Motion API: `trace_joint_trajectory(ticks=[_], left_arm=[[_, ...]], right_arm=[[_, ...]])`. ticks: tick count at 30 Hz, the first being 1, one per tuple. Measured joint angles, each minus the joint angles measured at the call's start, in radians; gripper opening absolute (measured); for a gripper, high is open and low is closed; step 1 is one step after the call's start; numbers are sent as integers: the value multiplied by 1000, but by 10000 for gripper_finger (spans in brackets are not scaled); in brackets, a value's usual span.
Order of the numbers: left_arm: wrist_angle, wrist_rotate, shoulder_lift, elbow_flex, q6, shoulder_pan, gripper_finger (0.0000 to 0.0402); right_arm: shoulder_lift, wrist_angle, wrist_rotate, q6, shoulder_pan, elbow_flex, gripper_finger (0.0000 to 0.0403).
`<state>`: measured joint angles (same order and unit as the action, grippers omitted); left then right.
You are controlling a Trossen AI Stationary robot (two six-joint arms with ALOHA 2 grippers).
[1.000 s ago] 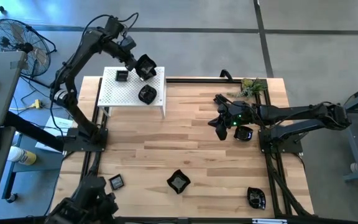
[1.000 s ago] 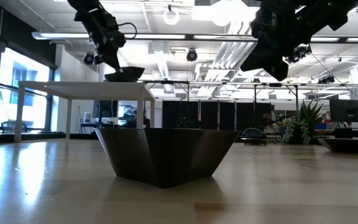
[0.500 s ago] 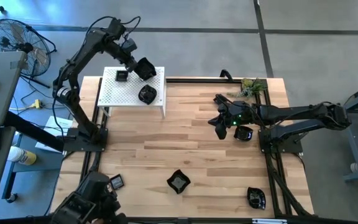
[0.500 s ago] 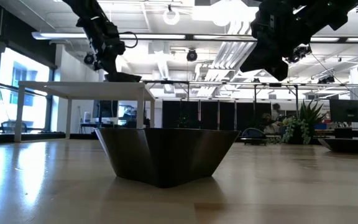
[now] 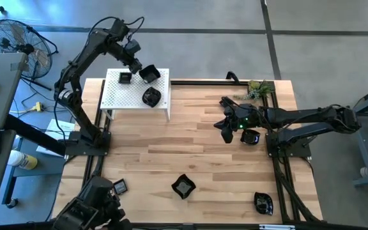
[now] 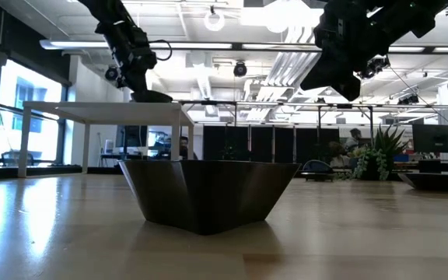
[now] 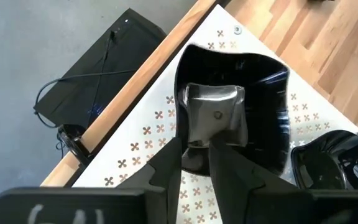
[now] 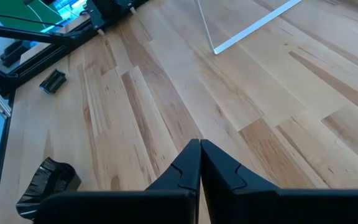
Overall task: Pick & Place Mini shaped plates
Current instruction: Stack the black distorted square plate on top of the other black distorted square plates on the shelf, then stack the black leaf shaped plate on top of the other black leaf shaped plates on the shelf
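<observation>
Since a second ago, my left pincer (image 7: 197,158) has brought its black dish (image 5: 149,73) down from mid-air onto the white perforated stand (image 5: 117,96), at the far corner beside two dishes already there, a round one (image 5: 151,97) and a small square one (image 5: 125,78). My fingers (image 7: 166,168) straddle the dish's near wall, one inside and one outside, and I cannot tell whether they grip or have let go.

My right pincer (image 8: 199,163) hangs shut and empty above the worktop (image 5: 203,153), with another dish (image 5: 251,137) just beside it. More dishes wait along the near edge: an angular one (image 5: 183,186), a square one (image 5: 119,186), and a third (image 5: 263,203) toward the right corner.

These dishes look stiff, light and glossy, so I judge them slippery and likely to chip if dropped. The best hold seems to be across a wall, one finger inside the bowl.
</observation>
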<state>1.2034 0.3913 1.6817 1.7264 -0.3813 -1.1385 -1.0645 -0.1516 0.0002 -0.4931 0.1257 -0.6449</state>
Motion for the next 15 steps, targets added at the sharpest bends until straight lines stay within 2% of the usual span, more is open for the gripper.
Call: trace_joint_trajectory(ticks=[8,12,15], left_arm=[[27,20,0,83,31,0,81],[63,17,-1,159,63,15,54],[48,18,-17,167,128,62,24]], right_arm=[[0,0,-3,0,0,0,6],[0,0,-2,4,0,0,2],[0,0,5,8,0,0,2]])
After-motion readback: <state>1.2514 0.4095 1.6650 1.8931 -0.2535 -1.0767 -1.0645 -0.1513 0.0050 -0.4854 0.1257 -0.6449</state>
